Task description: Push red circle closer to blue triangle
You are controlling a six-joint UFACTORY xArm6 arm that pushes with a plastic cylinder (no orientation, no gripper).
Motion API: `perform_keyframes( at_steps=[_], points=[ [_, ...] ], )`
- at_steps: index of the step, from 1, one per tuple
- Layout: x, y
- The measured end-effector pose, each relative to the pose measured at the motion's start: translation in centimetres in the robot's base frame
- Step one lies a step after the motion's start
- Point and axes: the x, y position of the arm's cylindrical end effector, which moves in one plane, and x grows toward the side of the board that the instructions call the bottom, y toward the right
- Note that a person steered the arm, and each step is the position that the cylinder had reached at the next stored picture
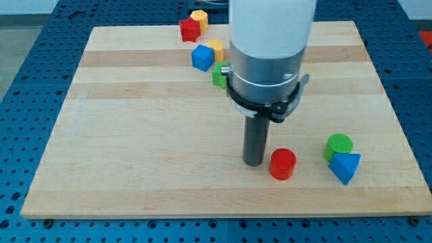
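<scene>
The arm ended in a plain rod with no fingers to open or close, so nothing was gripped. The rod's tip [254, 163] rested on the worktop [135, 135] in the lower middle of the frame, just beside the red circle [283, 164], on its left side and close to touching; whether contact was made could not be told. The red circle sat low in the frame, right of centre. The blue triangle [345, 167] lay further right at much the same height, near the red circle but apart from it, with the green circle [338, 145] touching it from above-left. Tip, red circle and blue triangle stood almost in one line running left to right, so a push toward the frame's right looked the natural move. The gap between them was bare, and some worktop remained beyond the triangle before the right edge. A cluster of red, yellow, blue and green blocks [202, 57] near the top centre lay well apart from this path
</scene>
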Motion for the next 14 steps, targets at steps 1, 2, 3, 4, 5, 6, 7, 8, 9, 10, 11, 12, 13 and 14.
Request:
perform_keyframes(
  at_steps=[1, 2, 3, 4, 5, 6, 7, 8, 9, 10, 11, 12, 13, 14],
  points=[
    [0.0, 0.5],
    [0.0, 0.5],
    [0.0, 0.7],
    [0.0, 1.8],
    [0.0, 4.5],
    [-0.1, 7.9],
    [-0.1, 7.0],
    [-0.1, 3.0],
    [0.0, 1.0],
    [0.5, 1.0],
    [1.2, 1.8],
    [1.3, 3.2],
    [1.3, 5.0],
    [1.3, 6.3]
  ],
)
